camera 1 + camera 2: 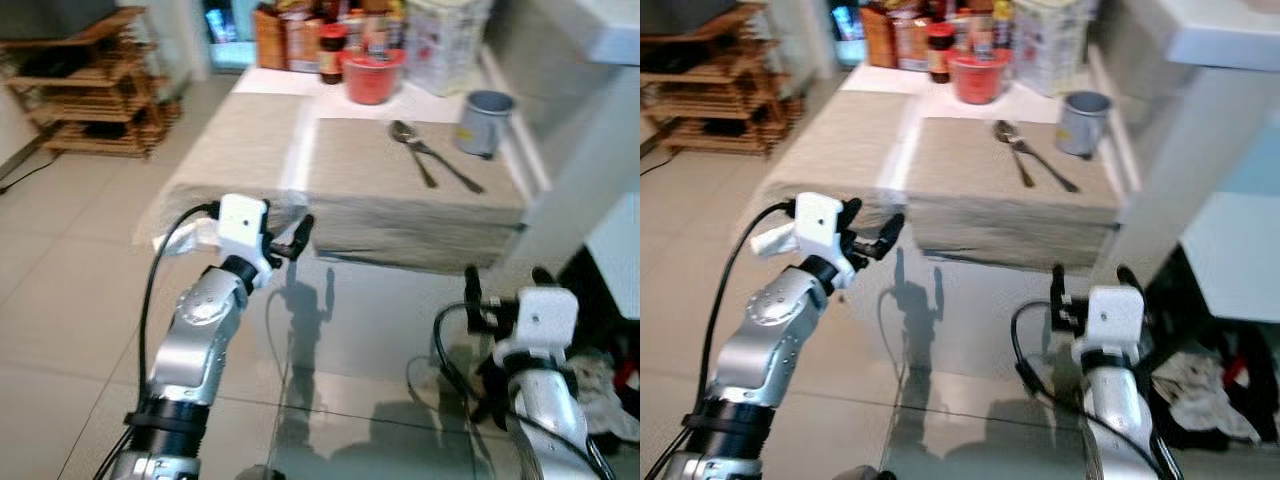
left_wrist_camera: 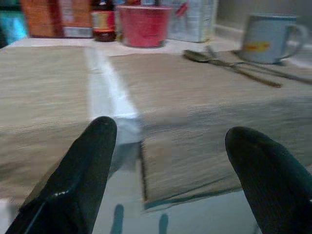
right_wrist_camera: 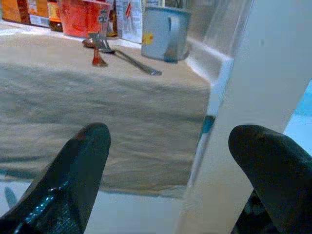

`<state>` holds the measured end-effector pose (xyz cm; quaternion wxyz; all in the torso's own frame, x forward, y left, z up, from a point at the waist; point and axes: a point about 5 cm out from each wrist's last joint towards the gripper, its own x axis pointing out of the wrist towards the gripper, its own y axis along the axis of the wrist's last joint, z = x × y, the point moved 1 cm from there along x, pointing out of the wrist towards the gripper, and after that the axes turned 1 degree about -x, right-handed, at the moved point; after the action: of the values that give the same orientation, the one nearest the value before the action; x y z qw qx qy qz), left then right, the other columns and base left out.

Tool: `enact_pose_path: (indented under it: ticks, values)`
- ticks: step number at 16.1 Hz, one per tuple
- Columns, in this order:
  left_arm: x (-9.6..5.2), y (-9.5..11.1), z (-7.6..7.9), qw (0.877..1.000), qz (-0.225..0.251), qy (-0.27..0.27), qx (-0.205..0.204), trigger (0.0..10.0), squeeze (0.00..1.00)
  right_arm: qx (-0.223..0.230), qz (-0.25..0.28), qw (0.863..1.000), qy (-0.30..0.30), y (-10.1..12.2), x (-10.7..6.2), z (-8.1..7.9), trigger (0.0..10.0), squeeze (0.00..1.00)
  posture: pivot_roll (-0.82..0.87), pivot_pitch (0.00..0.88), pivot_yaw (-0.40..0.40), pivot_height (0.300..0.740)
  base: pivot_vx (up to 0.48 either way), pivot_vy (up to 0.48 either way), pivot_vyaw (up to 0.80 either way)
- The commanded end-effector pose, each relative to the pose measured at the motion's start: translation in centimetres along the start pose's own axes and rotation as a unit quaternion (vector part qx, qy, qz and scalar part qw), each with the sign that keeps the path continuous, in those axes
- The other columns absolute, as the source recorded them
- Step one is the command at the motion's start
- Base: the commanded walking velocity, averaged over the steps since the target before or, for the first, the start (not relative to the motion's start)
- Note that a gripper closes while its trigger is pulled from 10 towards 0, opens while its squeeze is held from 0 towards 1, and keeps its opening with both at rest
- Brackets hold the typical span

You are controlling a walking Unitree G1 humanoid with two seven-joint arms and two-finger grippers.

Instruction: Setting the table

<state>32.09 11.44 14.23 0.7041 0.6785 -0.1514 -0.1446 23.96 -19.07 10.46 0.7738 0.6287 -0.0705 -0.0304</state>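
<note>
We see two beige mats (image 1: 400, 180) side by side on the white tabletop (image 1: 350, 340). Spoon (image 1: 412, 150) and fork (image 1: 445, 165) lie on the right mat, the mug (image 1: 485, 122) just beside them. Left gripper (image 1: 285, 240) hovers at the mats' near edge, fingers (image 2: 78, 175) apart; right gripper (image 1: 505, 285) hangs lower, fingers (image 3: 68, 175) apart.

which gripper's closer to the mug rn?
Right. The right gripper sits below the mug, on its side of the table; the left gripper is farther across, at the placemat's near-left corner.
</note>
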Motion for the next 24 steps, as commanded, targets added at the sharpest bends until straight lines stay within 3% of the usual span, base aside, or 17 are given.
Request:
enact_pose_path:
  ticks: [1,6,7,9,10,13,24]
  values:
    - [0.1,0.1,-0.2,1.000,0.002,0.001,0.004,10.0,0.00,-0.004,-0.003,1.000,0.005,0.1,0.3,-0.3,10.0,0.00,-0.05,0.031,0.047,0.740,0.000,0.000,-0.73]
    - [0.1,0.0,-0.6,1.000,0.006,0.024,0.005,10.0,0.02,0.002,0.016,0.999,0.029,1.0,1.8,-1.3,10.0,0.00,-0.03,0.029,0.024,0.740,0.000,-0.092,-0.15]
    - [0.0,0.0,-0.6,1.000,0.006,0.025,0.003,10.0,0.13,0.002,0.018,0.999,0.033,1.1,2.0,-1.4,10.0,0.00,-0.03,0.028,0.020,0.740,0.000,-0.446,0.00]
    - [0.0,0.0,-0.6,1.000,0.009,0.027,-0.002,10.0,0.09,0.003,0.020,0.999,0.039,1.3,2.3,-1.7,10.0,0.00,-0.02,0.030,0.015,0.740,0.000,-0.444,0.00]
    - [-0.1,0.0,-0.6,1.000,0.009,0.025,0.000,10.0,0.00,0.003,0.020,0.999,0.041,1.2,2.3,-1.7,10.0,0.00,-0.02,0.028,0.014,0.740,0.000,-0.431,0.00]
    - [0.0,-0.1,-0.5,1.000,0.008,0.026,0.008,10.0,0.00,0.001,0.016,0.999,0.047,1.1,2.4,-1.8,10.0,0.00,-0.02,0.032,0.012,0.740,0.305,-0.365,0.00]
    - [0.3,0.3,-0.4,0.999,0.018,0.032,0.001,10.0,0.00,0.002,0.015,0.998,0.058,0.9,2.5,-2.2,10.0,0.00,-0.03,0.039,0.021,0.740,0.000,0.000,0.00]
